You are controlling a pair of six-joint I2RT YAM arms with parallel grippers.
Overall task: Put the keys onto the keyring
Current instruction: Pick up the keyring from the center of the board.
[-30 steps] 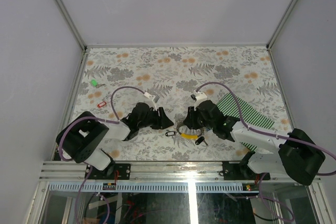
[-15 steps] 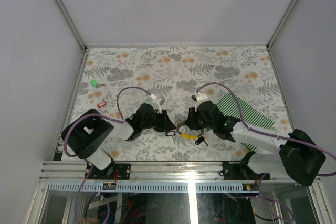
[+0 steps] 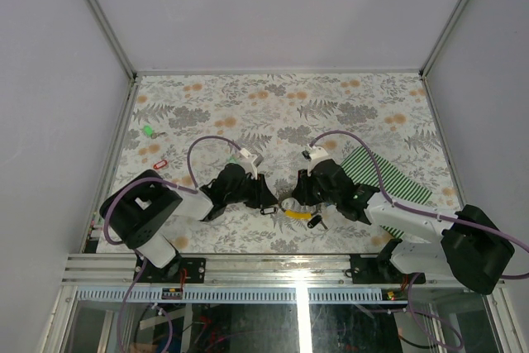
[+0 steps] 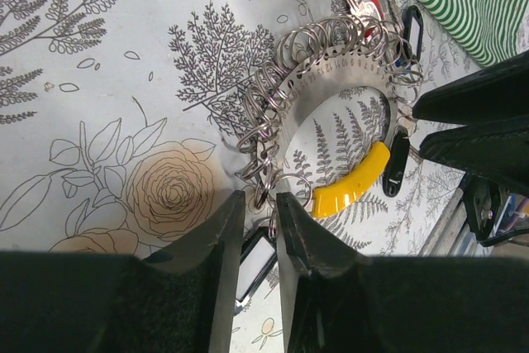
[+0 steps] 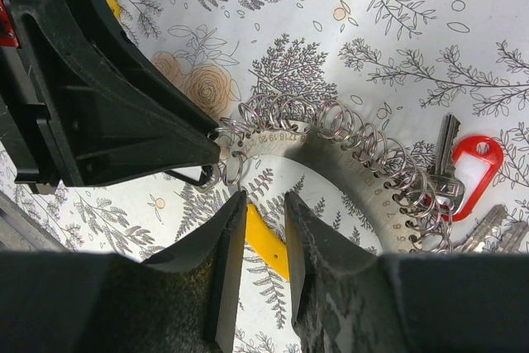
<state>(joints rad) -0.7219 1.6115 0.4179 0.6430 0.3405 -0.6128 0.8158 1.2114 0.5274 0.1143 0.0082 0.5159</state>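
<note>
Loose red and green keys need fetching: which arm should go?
Left. Both the red key and green key lie on its side; the right fingers are over the keyring, placed to steady it.

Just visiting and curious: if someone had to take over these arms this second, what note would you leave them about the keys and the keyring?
Left gripper: slightly open, seemingly closing around a small loop of the keyring.
Right gripper: fingers close together over the yellow section; grip unclear.
Done: a red key and dark-tagged keys appear to hang on the ring.
Left to do: a green key and a second red key lie loose near the left edge of the table.
</note>
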